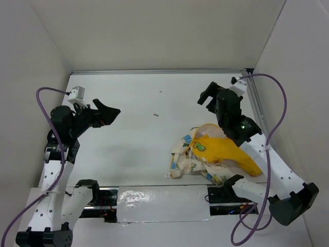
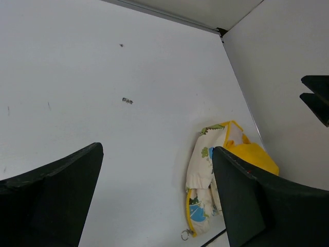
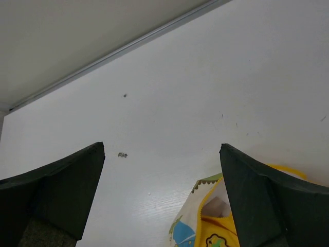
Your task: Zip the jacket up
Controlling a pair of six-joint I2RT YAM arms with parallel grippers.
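The jacket [image 1: 193, 154] lies crumpled on the white table, right of centre near the front, with its yellow hood [image 1: 226, 149] spread toward the right arm. In the left wrist view the jacket [image 2: 200, 164] shows a yellow zipper edge ending in a small metal pull ring [image 2: 184, 235]. My left gripper [image 1: 109, 114] hovers open at the left, well away from the jacket. My right gripper [image 1: 207, 100] is open too, raised just behind the jacket. Both the left gripper [image 2: 157, 149] and the right gripper [image 3: 162, 146] have nothing between their fingers. The jacket [image 3: 211, 231] peeks in at the bottom.
A small dark speck [image 1: 156, 115] lies on the table behind the jacket. A metal rail [image 1: 159, 71] runs along the back edge, and white walls enclose three sides. Silver tape [image 1: 154, 198] covers the front edge between the arm bases. Purple cables loop from both arms.
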